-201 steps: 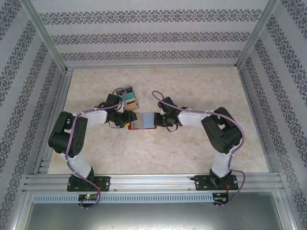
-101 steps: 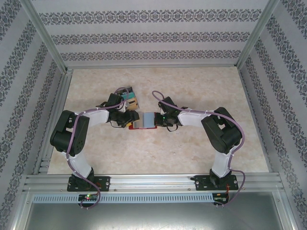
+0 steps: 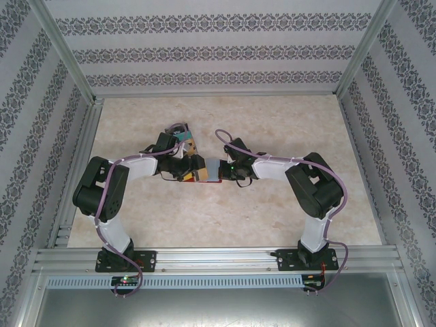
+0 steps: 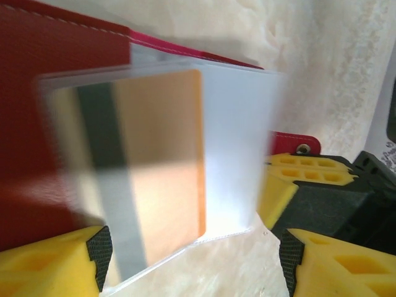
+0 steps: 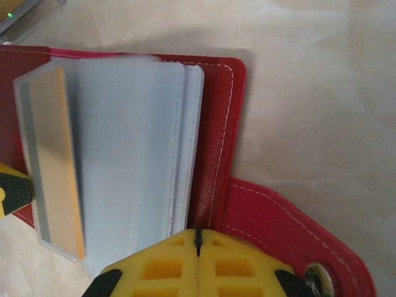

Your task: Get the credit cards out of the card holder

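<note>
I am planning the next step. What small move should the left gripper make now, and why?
Probably close the left gripper on the orange card and draw it out. Its jaws stand open on either side of the clear sleeve, the card is inside it, and the shut right gripper steadies the holder.

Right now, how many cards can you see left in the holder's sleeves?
1: an orange card in the raised clear sleeve of the open card holder. Other sleeves may hide more.

white and black arms (image 3: pixel 139 165) with looping purple cables (image 3: pixel 227 138), yellow hollow-celled fingers (image 4: pixel 46 263) with black pads (image 4: pixel 100 246).
</note>
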Action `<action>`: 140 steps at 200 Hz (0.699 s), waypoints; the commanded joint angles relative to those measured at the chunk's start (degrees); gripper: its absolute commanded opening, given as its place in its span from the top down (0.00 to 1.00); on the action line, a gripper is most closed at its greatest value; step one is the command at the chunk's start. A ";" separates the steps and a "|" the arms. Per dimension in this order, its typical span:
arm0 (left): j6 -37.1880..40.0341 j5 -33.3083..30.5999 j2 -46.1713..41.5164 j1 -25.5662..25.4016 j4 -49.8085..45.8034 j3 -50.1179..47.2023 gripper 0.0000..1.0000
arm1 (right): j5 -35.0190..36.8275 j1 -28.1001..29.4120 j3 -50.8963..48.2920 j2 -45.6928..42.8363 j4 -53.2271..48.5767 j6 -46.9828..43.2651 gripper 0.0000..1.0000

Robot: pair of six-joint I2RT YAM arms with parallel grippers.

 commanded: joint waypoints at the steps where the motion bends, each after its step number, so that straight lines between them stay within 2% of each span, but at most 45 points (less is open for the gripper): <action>1: -0.26 1.67 0.51 -0.53 1.83 -0.26 0.20 | -0.12 0.86 -0.63 1.52 -0.63 0.91 1.00; 37: 1.24 0.10 -0.07 -0.35 -1.06 0.28 0.18 | 0.93 0.53 -1.13 0.71 -0.88 1.26 0.96; 79: 2.61 -1.81 -1.21 0.31 -3.43 0.78 0.19 | 1.57 -1.29 -3.17 -3.52 -0.44 1.50 0.78; 118: 2.61 -1.76 -0.26 0.71 -3.11 0.95 0.20 | -0.97 -1.49 -2.52 -6.39 1.60 1.85 0.76; 140: 2.26 -2.56 -0.46 1.15 -3.02 0.72 0.20 | -4.23 -1.37 -1.35 -6.10 3.77 2.89 0.78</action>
